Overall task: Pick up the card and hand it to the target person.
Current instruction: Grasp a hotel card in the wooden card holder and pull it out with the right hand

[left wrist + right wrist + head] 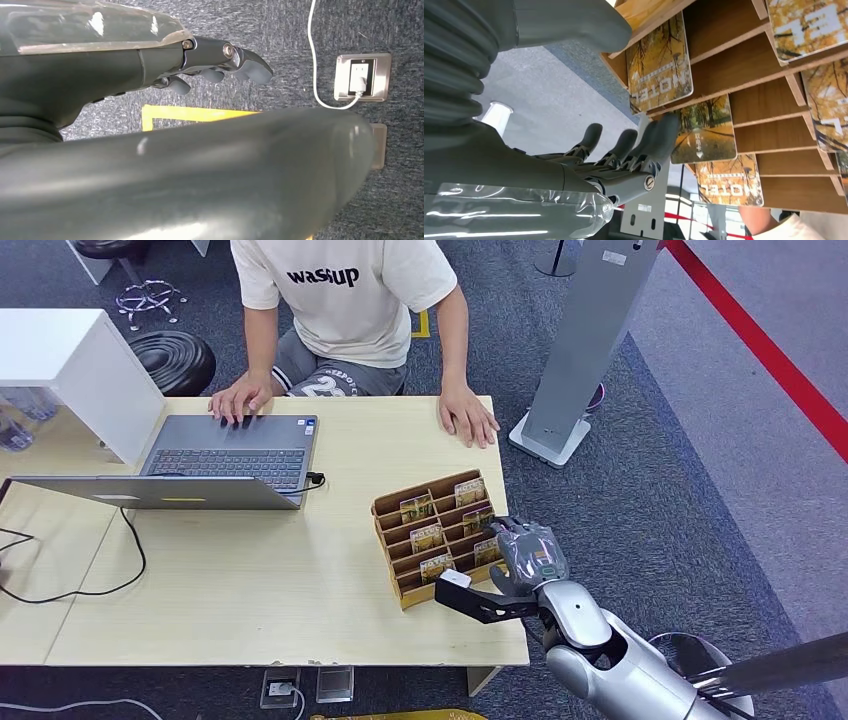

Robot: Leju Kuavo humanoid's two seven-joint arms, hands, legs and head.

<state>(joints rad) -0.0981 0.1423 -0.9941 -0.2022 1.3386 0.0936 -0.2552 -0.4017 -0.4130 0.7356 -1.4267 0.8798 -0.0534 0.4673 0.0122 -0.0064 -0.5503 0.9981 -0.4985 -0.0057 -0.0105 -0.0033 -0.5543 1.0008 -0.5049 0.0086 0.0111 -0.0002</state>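
Observation:
A brown wooden card rack [402,592] stands on the table's right part, with several yellow autumn-photo cards in its slots. My right hand [522,562] is at the rack's front right corner, fingers spread and holding nothing. Its thumb [456,581] is just beside that corner. In the right wrist view the fingertips [663,131] lie against the edge of one card [709,131], and another HOTEL card [660,64] sits between thumb and fingers, not gripped. The person [350,300] sits across the table, one hand [468,418] flat on it. My left hand [220,62] hangs over the floor, holding nothing.
An open laptop [228,455] lies on the table's left half, with the person's other hand on it. A white box [80,365] stands at the far left and a black cable [100,585] trails over the table. A grey stand [585,340] rises on the right floor.

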